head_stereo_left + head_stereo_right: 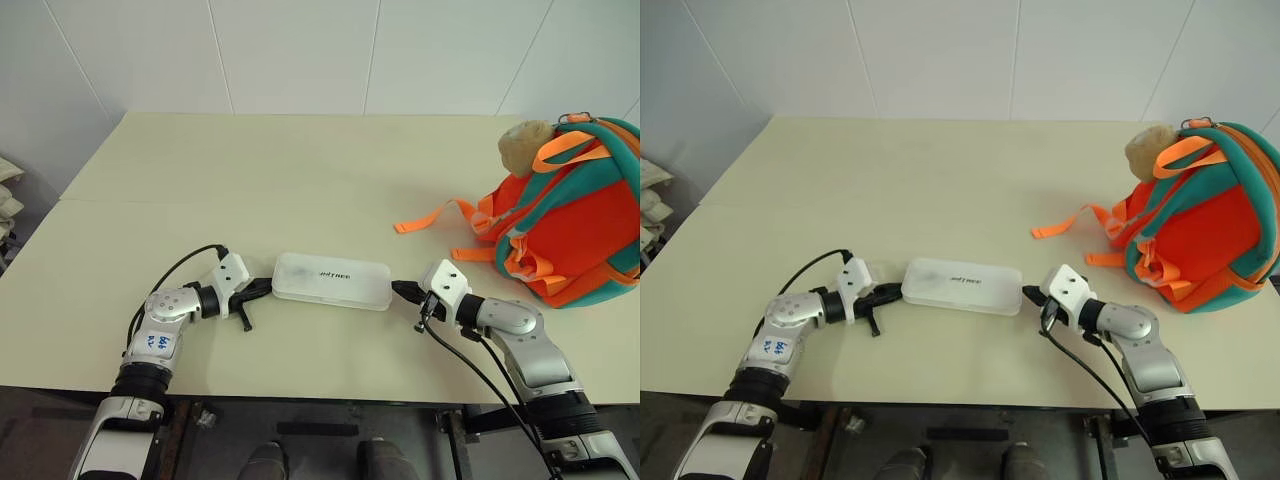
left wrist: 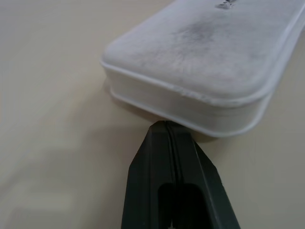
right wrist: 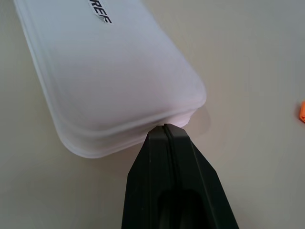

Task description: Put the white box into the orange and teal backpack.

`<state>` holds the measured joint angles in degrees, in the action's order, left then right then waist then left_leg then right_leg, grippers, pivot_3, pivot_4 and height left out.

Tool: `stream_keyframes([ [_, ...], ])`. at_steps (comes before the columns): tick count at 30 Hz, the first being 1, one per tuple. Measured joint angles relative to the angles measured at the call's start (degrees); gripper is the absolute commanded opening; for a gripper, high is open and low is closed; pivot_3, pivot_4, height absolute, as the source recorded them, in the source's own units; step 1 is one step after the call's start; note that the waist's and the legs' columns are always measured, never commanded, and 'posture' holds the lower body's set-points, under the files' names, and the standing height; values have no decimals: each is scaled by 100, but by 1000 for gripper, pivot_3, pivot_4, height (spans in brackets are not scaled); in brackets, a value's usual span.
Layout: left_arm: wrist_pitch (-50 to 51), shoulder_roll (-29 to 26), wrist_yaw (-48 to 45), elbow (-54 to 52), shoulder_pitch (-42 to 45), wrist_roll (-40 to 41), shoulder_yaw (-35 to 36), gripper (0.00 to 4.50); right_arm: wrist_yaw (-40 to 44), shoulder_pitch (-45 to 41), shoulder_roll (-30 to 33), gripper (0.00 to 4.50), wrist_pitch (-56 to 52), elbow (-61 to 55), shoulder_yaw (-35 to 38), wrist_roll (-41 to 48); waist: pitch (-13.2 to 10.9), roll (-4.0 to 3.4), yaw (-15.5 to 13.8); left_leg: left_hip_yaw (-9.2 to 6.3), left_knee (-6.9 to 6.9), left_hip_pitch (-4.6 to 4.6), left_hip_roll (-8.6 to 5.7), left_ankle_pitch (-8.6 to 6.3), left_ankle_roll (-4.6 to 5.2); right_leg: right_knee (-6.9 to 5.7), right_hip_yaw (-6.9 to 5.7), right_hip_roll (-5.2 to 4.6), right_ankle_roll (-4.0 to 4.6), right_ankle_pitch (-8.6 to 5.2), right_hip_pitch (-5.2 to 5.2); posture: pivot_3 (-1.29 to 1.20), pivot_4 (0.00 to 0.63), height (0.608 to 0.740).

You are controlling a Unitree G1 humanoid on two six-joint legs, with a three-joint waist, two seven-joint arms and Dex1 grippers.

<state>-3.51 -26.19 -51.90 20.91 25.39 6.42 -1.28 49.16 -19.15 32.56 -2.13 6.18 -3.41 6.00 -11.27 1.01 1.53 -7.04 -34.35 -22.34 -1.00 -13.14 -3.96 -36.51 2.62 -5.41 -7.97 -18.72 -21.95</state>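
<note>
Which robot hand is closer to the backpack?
The right gripper, at the white box's end facing the orange and teal backpack. The left gripper is at the far end.

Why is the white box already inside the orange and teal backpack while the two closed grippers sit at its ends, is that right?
Not quite. The white box is not inside; it lies flat on the table, apart from the orange and teal backpack, as the left eye view shows. The rest holds: the left gripper and right gripper are closed, one at each end of the box.
</note>
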Motion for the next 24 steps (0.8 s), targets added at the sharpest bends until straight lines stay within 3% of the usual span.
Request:
stream_keyframes([
  [11,926,5,507,-1233,-579,36,18,18,148,13,165,0,344,461,155,29,0,0,10,-1,-3,4,1,0,0,1,0,2,1,1,3,0,150,740],
  [18,1333,-1047,604,-1594,-826,-211,248,18,185,36,194,0,345,468,163,58,0,0,7,0,4,5,1,0,0,5,1,1,2,0,3,0,150,740],
  [22,1855,-1240,448,-1788,-902,12,361,18,240,41,284,0,345,512,183,79,0,0,-5,-1,5,3,0,-1,1,11,0,-1,2,0,5,0,150,740],
  [24,2210,-1233,315,-1806,-881,285,413,0,280,41,326,353,338,516,192,117,0,0,-4,-1,6,3,1,-1,1,12,0,0,3,0,5,0,150,740],
])
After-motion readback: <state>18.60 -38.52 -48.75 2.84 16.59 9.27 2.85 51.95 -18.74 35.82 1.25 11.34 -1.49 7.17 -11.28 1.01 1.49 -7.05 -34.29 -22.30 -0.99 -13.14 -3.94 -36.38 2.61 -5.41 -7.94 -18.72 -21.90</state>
